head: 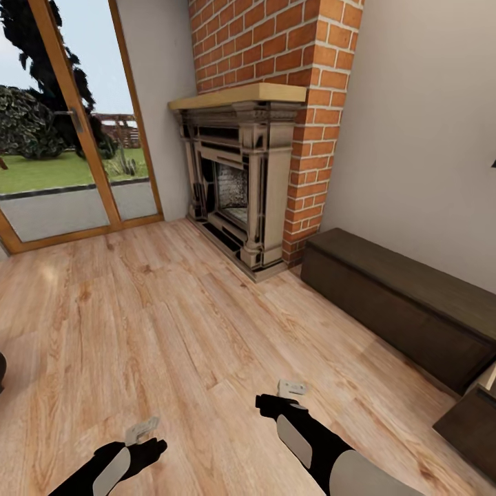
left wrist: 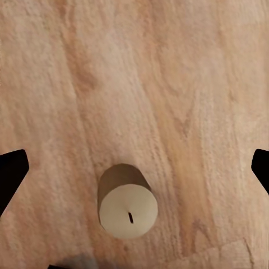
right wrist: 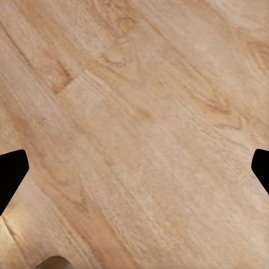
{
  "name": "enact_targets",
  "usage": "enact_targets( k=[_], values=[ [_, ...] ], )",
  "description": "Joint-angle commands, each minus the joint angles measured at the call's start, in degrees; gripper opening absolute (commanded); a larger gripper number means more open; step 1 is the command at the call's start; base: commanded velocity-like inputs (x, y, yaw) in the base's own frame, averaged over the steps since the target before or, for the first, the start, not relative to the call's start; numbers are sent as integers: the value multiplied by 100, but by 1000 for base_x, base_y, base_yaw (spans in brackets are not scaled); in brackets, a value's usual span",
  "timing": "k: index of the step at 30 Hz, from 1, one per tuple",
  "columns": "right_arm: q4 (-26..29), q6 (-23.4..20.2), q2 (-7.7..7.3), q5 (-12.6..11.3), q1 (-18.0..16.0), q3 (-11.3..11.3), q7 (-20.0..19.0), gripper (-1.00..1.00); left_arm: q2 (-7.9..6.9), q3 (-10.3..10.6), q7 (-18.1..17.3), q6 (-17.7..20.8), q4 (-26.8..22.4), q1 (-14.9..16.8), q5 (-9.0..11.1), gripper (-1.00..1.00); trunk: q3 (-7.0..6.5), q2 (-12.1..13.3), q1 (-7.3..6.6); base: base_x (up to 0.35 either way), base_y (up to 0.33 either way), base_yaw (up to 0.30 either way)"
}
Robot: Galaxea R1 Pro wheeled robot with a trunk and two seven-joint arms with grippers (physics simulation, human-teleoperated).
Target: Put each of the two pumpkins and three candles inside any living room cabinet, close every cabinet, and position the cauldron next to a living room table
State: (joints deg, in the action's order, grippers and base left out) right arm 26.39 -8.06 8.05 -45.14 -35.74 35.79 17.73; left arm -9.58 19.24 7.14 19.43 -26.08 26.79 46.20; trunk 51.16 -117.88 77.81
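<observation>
Floor (head: pixel 172 324): We see bare wood planks from the glass door at 10 o'clock to the brick fireplace (head: pixel 241 193) at 12 o'clock. We judge that a candle tipped here would roll freely along the smooth boards.

Cabinet (head: pixel 406 303): The long dark-brown unit lies along the wall at 2 to 4 o'clock. Its near end seems to stand open at the 4 o'clock edge, though we cannot tell for certain. Risk: a loaded arm swung across could strike that projecting front.

Left arm: It reaches forward and low at 7 o'clock, wrist turned down toward the floor.

Right arm: It reaches forward and low at 5 o'clock, likewise pointed at the floor, with bare planks beneath it.

Left gripper (head: pixel 141 430): It is spread wide; in its wrist view the dark fingers (left wrist: pixel 12 174) sit at both frame edges, well apart from the candle.

Right gripper (head: pixel 292 389): It is spread wide and holds nothing.

Candle (left wrist: pixel 128 203): It stands upright on the floor under the left gripper, wick up, close to the midline between the fingers. Risk: we judge that a straight descent would leave both fingers clear of the rim, but closing early would pinch the top edge only.
</observation>
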Motion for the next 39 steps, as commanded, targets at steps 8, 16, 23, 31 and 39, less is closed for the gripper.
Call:
enact_targets(
  k=[8,16,23,31,39],
  values=[
    [15,-28,-5,-27,-5,141,46,100,-10,45,131,1,88,2,47,100,149,-325,176,0,0,0],
    [16,-26,-5,-30,-5,275,46,100,-9,45,147,-1,129,2,39,100,293,-646,351,0,0,0],
    [16,-20,-5,-30,-5,279,46,100,0,54,147,-1,130,2,31,100,419,-926,505,0,0,0],
    [16,-27,-5,-30,-4,279,40,100,13,61,141,-1,130,2,16,100,490,-1087,593,0,0,0],
    [16,-22,-5,-35,-7,277,-249,100,18,62,138,-1,130,2,9,100,544,-1207,659,0,0,0]
  ],
)
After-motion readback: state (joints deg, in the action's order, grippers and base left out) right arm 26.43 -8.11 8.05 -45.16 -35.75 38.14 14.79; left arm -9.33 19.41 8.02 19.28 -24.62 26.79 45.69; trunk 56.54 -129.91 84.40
